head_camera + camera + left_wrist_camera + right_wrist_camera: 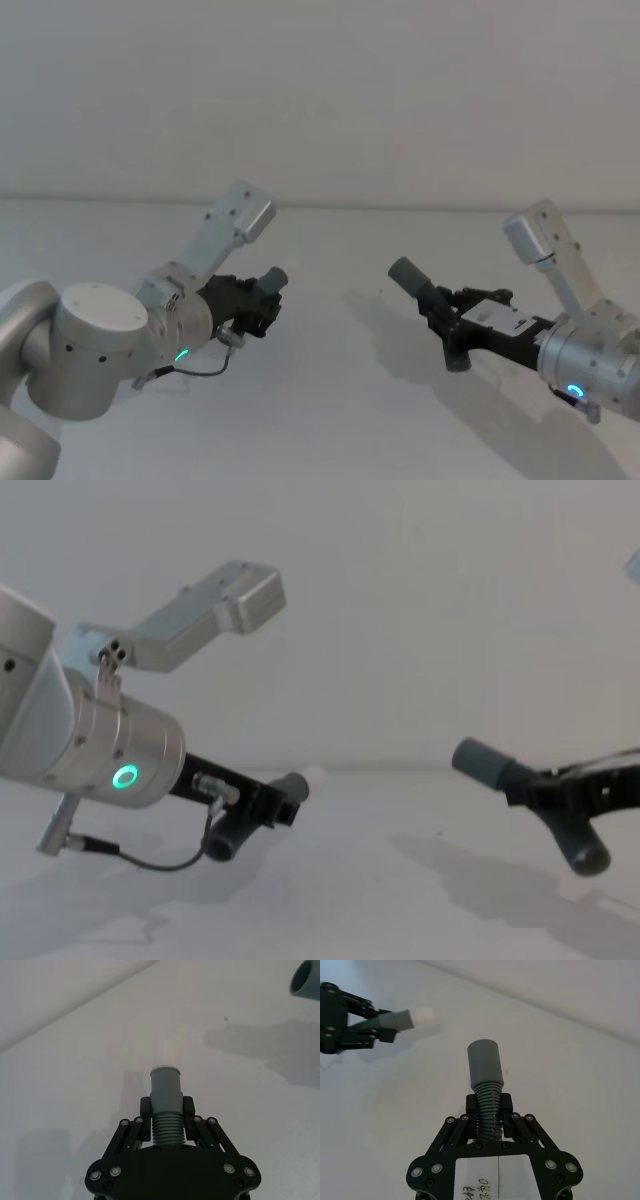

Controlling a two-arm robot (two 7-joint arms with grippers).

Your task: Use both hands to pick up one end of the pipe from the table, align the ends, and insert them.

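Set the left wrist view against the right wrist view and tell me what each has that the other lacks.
Left wrist adds: the left gripper close up, clamped on the white-tipped piece's ribs. Right wrist adds: the right gripper, clamped on the socket piece, and its white label. Shared: both pieces, apart above the table.

Grey ribbed pipe (486,1080), white table (330,420)
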